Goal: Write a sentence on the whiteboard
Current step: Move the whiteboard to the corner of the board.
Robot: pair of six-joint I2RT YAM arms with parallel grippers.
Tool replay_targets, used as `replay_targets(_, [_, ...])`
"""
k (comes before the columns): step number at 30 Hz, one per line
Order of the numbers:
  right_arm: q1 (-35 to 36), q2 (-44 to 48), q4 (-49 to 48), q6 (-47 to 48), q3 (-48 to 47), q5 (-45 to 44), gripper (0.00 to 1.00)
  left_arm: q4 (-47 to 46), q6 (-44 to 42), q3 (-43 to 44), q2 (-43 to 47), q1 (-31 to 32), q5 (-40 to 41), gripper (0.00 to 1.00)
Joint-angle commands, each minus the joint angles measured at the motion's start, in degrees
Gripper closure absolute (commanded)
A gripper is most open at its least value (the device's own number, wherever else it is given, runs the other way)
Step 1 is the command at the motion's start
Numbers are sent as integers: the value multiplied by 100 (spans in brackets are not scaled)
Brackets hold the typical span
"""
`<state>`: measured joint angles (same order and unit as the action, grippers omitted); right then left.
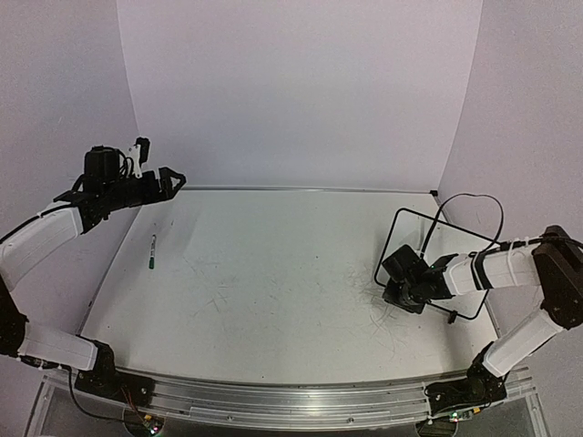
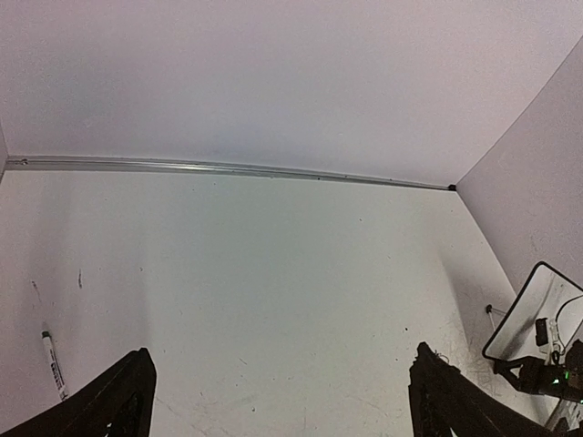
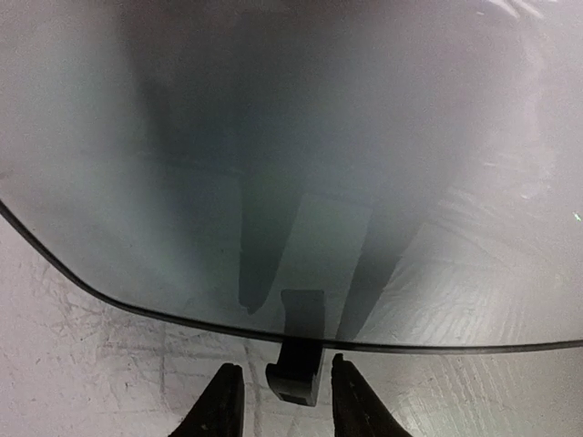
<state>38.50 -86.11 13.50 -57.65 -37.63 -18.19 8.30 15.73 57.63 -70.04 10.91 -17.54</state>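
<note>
The whiteboard (image 1: 417,233), white with a thin black frame, stands tilted at the table's right side. It also shows at the right edge of the left wrist view (image 2: 536,308). In the right wrist view its surface (image 3: 291,164) fills the upper part, and one black foot (image 3: 296,375) sticks out below its edge. My right gripper (image 1: 398,289) (image 3: 283,366) is open, with a finger on each side of that foot and a gap to both. My left gripper (image 1: 175,180) (image 2: 282,353) is wide open and empty, raised over the back left corner.
A marker with a green cap (image 1: 152,251) lies on the tabletop at the left, below my left gripper; it also shows in the left wrist view (image 2: 53,364). A black cable (image 1: 478,202) loops above the whiteboard. A metal rail (image 1: 291,189) runs along the back edge.
</note>
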Motion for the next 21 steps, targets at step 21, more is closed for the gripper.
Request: replay_targets(21, [234,-804,-231,494,-597,-772,95,196,-345,197,135,193,282,3])
